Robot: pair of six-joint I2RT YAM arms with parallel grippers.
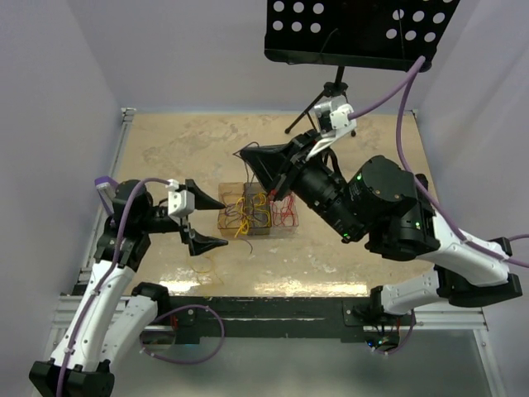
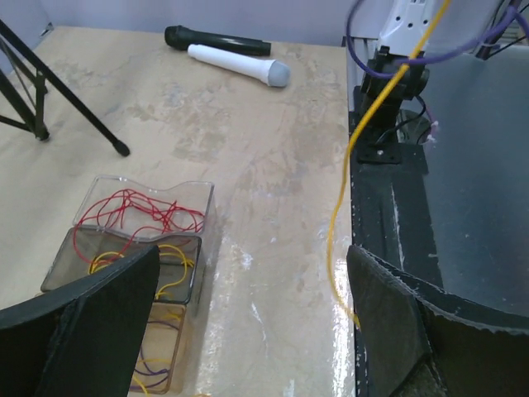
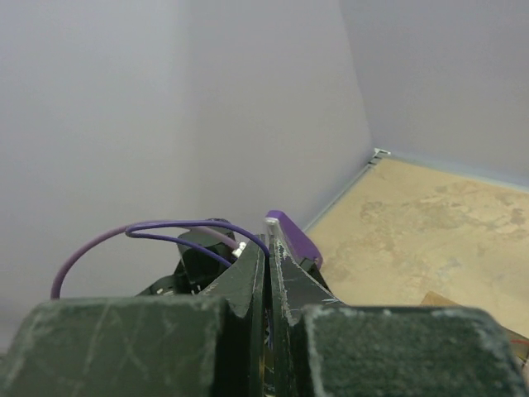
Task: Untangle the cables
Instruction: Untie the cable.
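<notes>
Top external: cables [image 1: 248,208] sit bunched in the trays [image 1: 221,217] at mid-frame, yellow, red and dark loops crossing.
Left gripper [image 1: 197,219]: spread wide and empty, just left of the trays.
Right gripper [image 1: 244,155]: above the trays' upper edge, pointing left.
Left wrist: red loops [image 2: 140,213] in the clear tray at lower left, yellow loops [image 2: 178,258] in the smoked tray below it. Nothing between the fingers [image 2: 91,322].
Yellow wire [image 2: 337,207]: one long strand down the right half, outside the trays, ending by the right-hand finger. Can't tell if it's caught there.
Right wrist: fingers [image 3: 240,289] pressed together. Can't tell whether a wire is pinched.
Step in hand, my call: take one strand near its end and draw it slowly along its own run, so the loops don't tighten.
</notes>
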